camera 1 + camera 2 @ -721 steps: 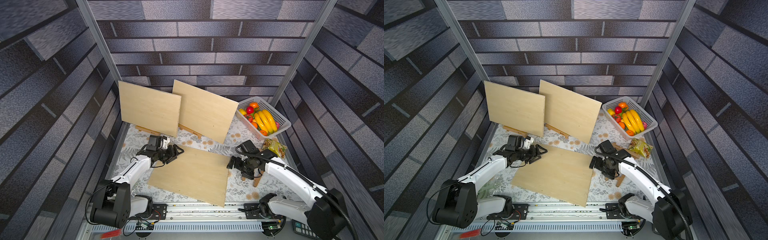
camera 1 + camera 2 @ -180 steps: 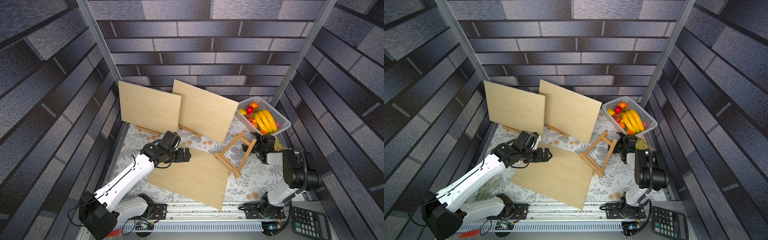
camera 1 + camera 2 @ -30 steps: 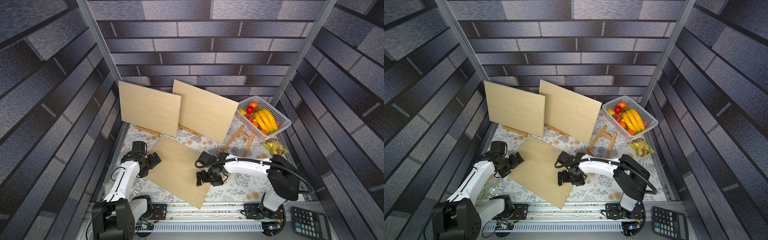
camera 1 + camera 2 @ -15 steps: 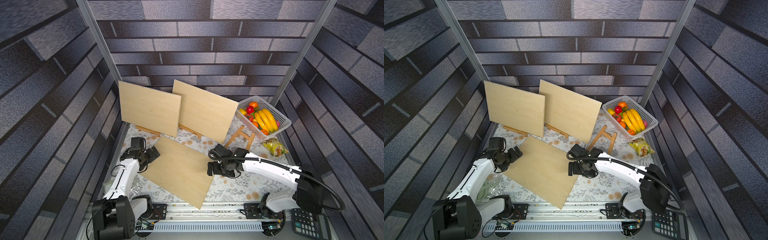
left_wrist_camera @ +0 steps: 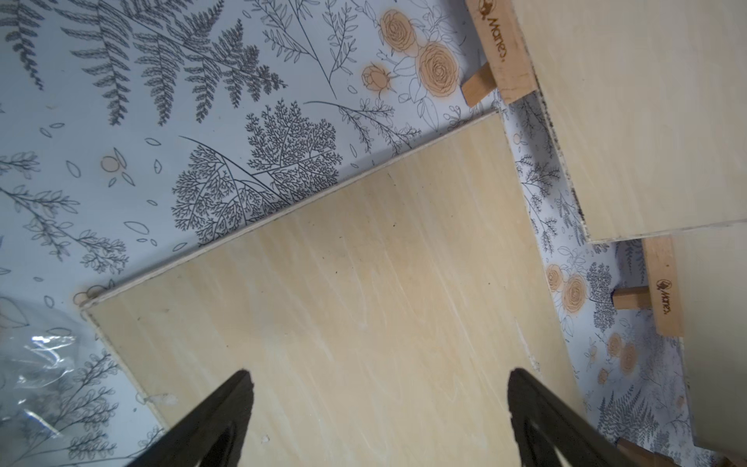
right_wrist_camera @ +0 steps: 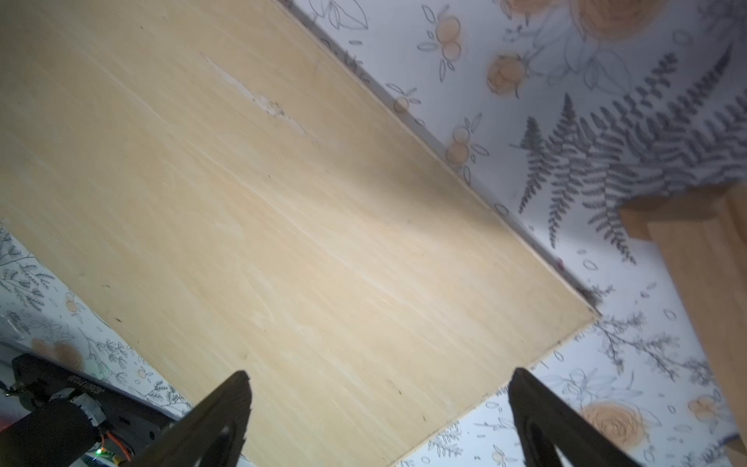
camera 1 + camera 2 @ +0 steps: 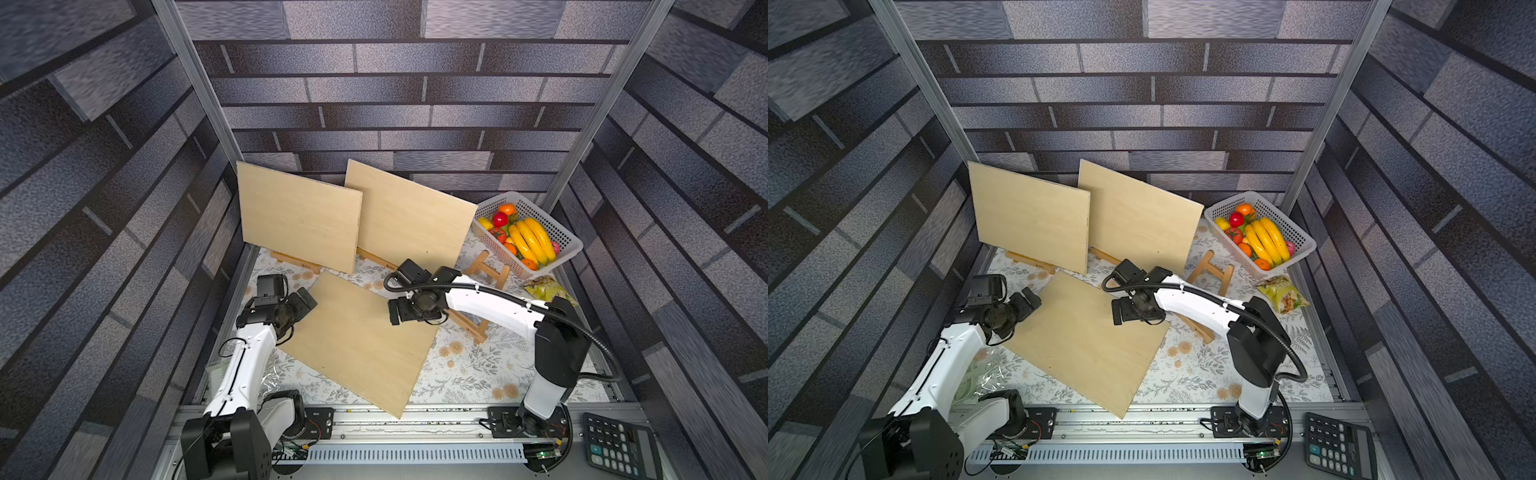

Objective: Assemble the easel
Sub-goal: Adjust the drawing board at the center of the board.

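A loose plywood board (image 7: 357, 345) (image 7: 1084, 345) lies flat on the flowered table cover. An empty wooden easel (image 7: 486, 270) (image 7: 1210, 270) stands behind its right corner, partly hidden by my right arm. My left gripper (image 7: 305, 301) (image 5: 380, 372) hangs open over the board's left corner, nothing between its fingers. My right gripper (image 7: 401, 318) (image 6: 380, 374) is open over the board's right corner, and the board (image 6: 262, 202) fills the right wrist view. A piece of the easel (image 6: 707, 263) shows beside it there.
Two more boards (image 7: 299, 226) (image 7: 409, 224) lean on easels along the back wall. A white fruit basket (image 7: 569, 249) sits at the back right, with a snack packet (image 7: 548, 289) in front of it. Near the left arm's base lies a clear plastic bag (image 7: 266, 374). A calculator (image 7: 619, 446) lies at the front right.
My right gripper has swung left and back, from beside the board's right edge to over its right corner. The left gripper has crept slightly towards the back. The board lies as before.
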Controlling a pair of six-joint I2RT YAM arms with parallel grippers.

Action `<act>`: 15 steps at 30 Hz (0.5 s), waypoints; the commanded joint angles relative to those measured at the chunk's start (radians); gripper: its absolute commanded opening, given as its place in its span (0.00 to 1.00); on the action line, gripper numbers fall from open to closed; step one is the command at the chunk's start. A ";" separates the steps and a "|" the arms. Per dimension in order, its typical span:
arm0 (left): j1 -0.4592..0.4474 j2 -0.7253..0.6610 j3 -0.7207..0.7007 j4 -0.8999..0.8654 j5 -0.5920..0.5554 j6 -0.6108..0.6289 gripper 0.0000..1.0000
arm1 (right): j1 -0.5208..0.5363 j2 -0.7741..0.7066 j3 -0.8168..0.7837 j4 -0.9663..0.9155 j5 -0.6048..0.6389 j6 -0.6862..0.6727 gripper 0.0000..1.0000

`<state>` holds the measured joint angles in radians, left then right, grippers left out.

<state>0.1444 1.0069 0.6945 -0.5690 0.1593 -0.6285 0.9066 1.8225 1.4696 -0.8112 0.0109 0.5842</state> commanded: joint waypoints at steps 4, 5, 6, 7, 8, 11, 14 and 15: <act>-0.010 -0.077 -0.023 -0.162 0.061 -0.131 1.00 | -0.007 0.156 0.192 -0.059 0.012 -0.131 1.00; -0.016 -0.076 -0.014 -0.193 0.075 -0.139 1.00 | -0.015 0.173 0.209 -0.061 -0.002 -0.138 1.00; -0.019 -0.074 -0.002 -0.224 0.083 -0.142 1.00 | -0.022 0.185 0.220 -0.061 -0.015 -0.142 1.00; -0.022 -0.066 0.011 -0.257 0.099 -0.143 1.00 | -0.035 0.193 0.227 -0.059 -0.040 -0.149 1.00; -0.024 -0.061 0.025 -0.294 0.113 -0.142 1.00 | -0.048 0.195 0.233 -0.054 -0.077 -0.157 1.00; -0.034 -0.036 0.062 -0.387 0.163 -0.140 1.00 | -0.076 0.257 0.265 -0.092 -0.137 -0.193 1.00; -0.061 -0.017 0.089 -0.483 0.164 -0.150 1.00 | -0.078 0.281 0.297 -0.131 -0.146 -0.233 1.00; -0.073 -0.017 0.090 -0.512 0.155 -0.170 1.00 | -0.079 0.291 0.305 -0.138 -0.147 -0.241 1.00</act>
<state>0.0952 0.9844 0.7513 -0.9234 0.2905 -0.7597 0.8337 2.0911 1.7340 -0.8742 -0.0998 0.3996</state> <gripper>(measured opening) 0.997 0.999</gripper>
